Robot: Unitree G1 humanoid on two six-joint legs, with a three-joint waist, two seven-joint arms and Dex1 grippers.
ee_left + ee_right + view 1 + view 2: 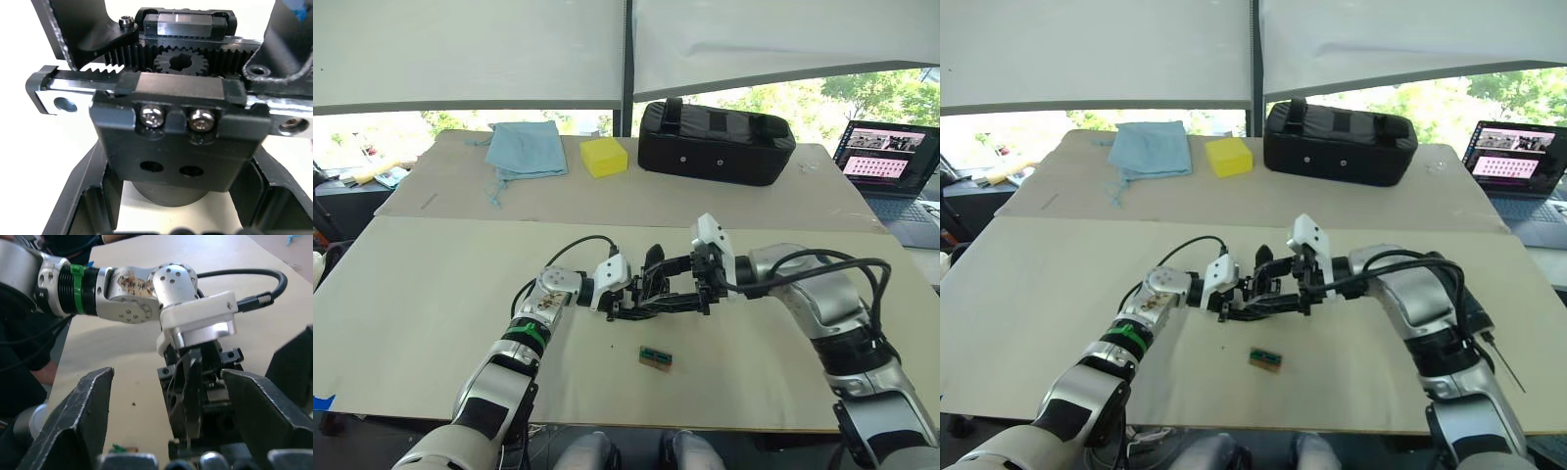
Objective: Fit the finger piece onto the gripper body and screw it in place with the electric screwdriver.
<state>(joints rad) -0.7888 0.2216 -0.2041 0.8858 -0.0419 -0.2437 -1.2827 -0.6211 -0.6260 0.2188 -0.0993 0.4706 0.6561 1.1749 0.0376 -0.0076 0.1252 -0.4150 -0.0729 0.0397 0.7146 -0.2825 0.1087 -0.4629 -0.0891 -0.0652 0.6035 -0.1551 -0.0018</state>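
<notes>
Together both tools [651,294] meet at the gripper body [654,279] above the table [431,294].

Lab workspace: plywood table [431,294], laptop [891,166], shaded windows [470,49].

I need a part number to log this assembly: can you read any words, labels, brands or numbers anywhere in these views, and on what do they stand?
None can be read.
Open laptop screen: rows of content, too small to read.
Small green-brown block on the table: no legible marking.
Black geared gripper body, seen up close in the left wrist view: screws, rack teeth and holes, no print.
Big black padded case: no label visible.
</notes>
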